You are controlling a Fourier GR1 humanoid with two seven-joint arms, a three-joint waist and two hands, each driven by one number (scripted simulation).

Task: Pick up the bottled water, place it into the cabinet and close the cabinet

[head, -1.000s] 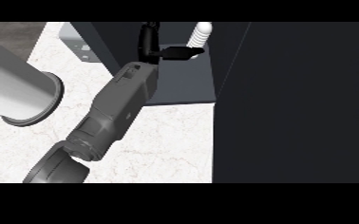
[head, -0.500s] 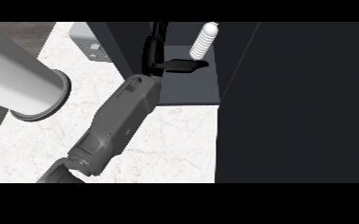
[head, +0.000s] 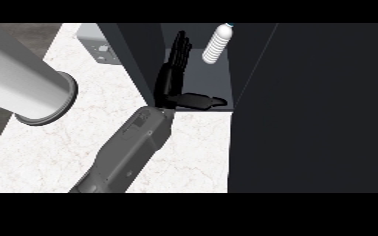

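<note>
My black left hand [head: 170, 84], fingers straight and thumb spread, holds nothing inside the dark open cabinet [head: 140, 55], near but apart from the pale ribbed plastic water bottle [head: 215, 45].

White marbled counter [head: 196, 155], evenly lit; a small grey box [head: 100, 51] near its far edge

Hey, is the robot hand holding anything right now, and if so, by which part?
Nothing is held. The robot hand is open, fingers straight, inside the cabinet; the bottled water stands apart from it, to its right.
</note>
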